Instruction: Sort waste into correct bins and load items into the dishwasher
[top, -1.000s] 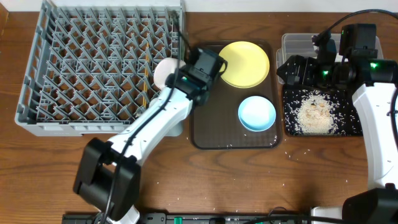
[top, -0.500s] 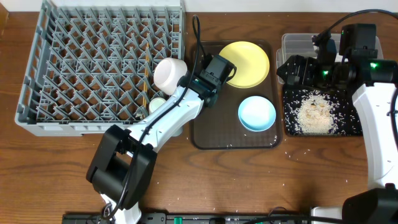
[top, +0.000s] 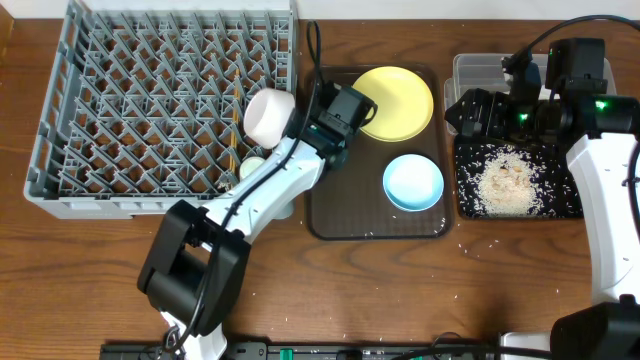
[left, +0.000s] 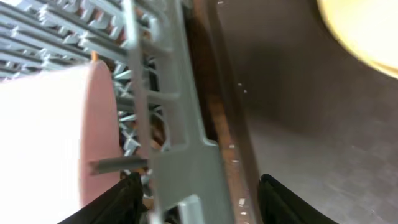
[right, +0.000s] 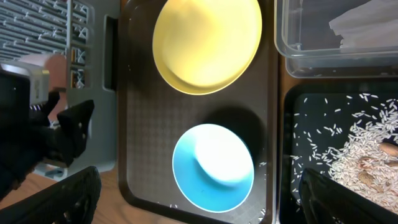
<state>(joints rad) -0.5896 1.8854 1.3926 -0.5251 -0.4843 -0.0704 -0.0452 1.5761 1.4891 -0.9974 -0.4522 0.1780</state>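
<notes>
The left gripper (left: 199, 186) is standing part open astride the right wall of the rack (top: 120, 205), gripping nothing. The white bowl (top: 268, 115) is leaning just beside it inside the rack. Rice (top: 505, 185) is lying in the black tray (top: 572, 200), and the wrapper (right: 364, 28) in the clear tub (right: 305, 25). The yellow plate (top: 393, 102) and blue bowl (top: 413, 182) are waiting on the brown tray (top: 345, 200), unloaded.

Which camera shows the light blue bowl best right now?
Right wrist: the light blue bowl sits large and whole on the brown tray. Overhead shows it whole but small. Left wrist misses it.
</notes>
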